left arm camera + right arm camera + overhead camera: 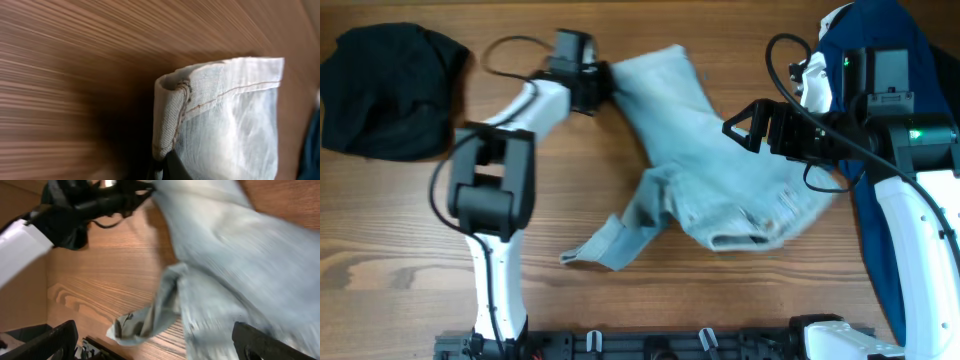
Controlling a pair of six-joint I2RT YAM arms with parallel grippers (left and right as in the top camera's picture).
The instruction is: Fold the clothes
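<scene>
The left gripper [596, 86] is clamped on the denim shorts [720, 170] at their far-left edge. In the left wrist view one dark finger [172, 168] presses against the stitched hem [181, 107], which folds over it and stands clear of the table [75, 75]. The second finger is not visible there.

The right gripper [739, 128] is spread wide. In its own wrist view the two black fingers [55, 341] sit at the bottom corners of the frame with nothing pinched between them. The pale denim [240, 270] lies below them, blurred. Whether the fingertips touch the cloth cannot be told. From overhead this gripper sits over the right side of the shorts.

The shorts lie crumpled across the middle of the table [380, 250], running from the left gripper down toward the right arm. A narrow flap [605, 245] trails toward the front edge.

A black garment [385, 90] lies bunched at the far-left corner, well apart from the shorts. A dark-blue garment [880, 30] lies along the right side, partly under the right arm.
</scene>
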